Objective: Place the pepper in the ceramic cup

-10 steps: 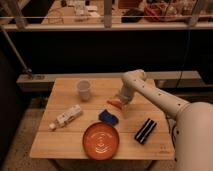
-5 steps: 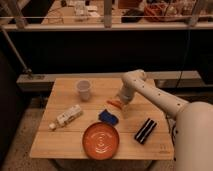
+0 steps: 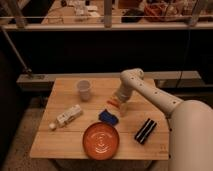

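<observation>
Hardly anything has moved since a moment ago: over the light wooden table [image 3: 65,102], behind the large round orange plate [image 3: 101,140], my gripper [image 3: 120,106] stays low. The small whitish ceramic cup [image 3: 83,90] stands upright, apart on the left; the small elongated orange-red pepper [image 3: 113,103] sits at the gripper, held or not I cannot tell

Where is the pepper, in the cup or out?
Out. The pepper is at the gripper, over the middle of the table, clearly apart from the upright ceramic cup.
</observation>
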